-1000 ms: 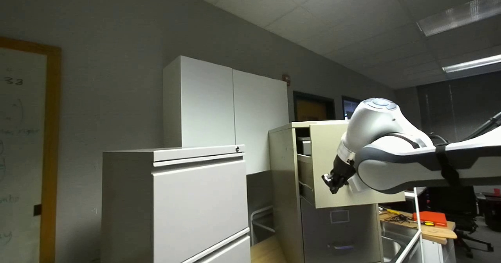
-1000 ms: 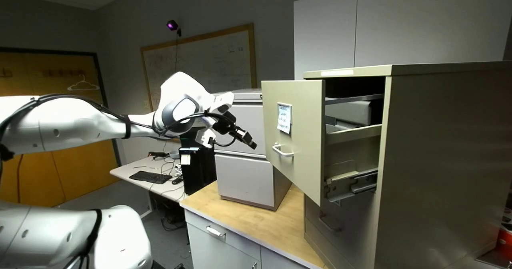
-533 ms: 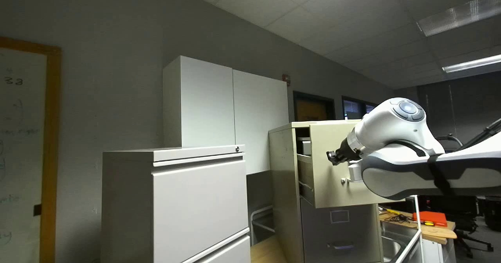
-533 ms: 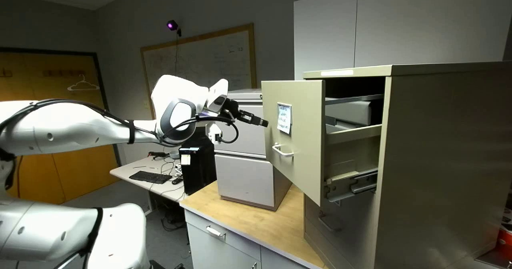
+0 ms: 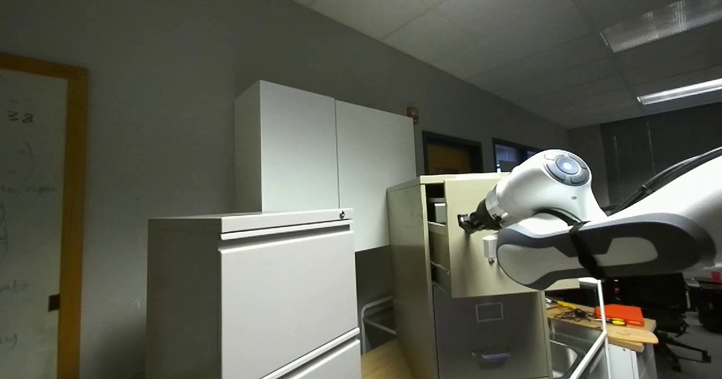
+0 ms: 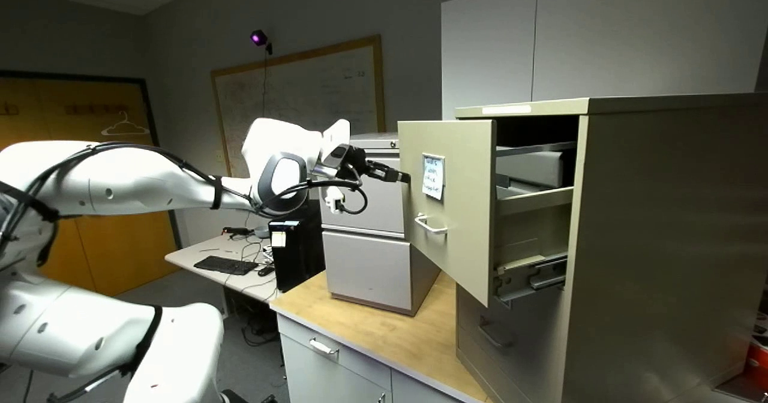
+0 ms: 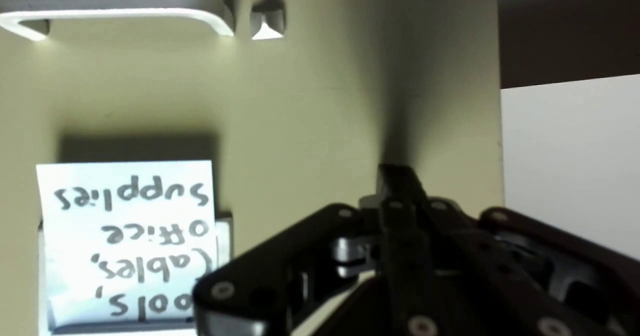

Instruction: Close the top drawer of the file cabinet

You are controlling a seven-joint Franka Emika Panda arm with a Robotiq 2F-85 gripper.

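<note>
The top drawer (image 5: pixel 476 272) stands partly pulled out of the beige file cabinet (image 5: pixel 409 266). Its flat front (image 6: pixel 462 235) has a metal handle (image 6: pixel 431 225) and a paper label (image 6: pixel 433 176). My gripper (image 6: pixel 405 178) is shut with nothing between its fingers. Its tips appear to press on the drawer front near the side edge, level with the label; in an exterior view the gripper (image 5: pixel 466 223) is near the front's left edge. In the wrist view the shut fingertips (image 7: pixel 395 171) meet their shadow on the front, right of the label (image 7: pixel 127 241) and handle (image 7: pixel 120 1).
A pale grey lateral cabinet (image 5: pixel 287 300) stands beside the file cabinet, on a wooden counter (image 6: pixel 360 337). A white two-door cupboard (image 5: pixel 372 159) hangs on the wall. A lower drawer (image 5: pixel 491 339) of the file cabinet is shut. A box (image 6: pixel 528 169) lies inside the open drawer.
My gripper has swung up from a downward tilt and moved forward onto the drawer front. Since half a second ago, the drawer has slid slightly into the cabinet.
</note>
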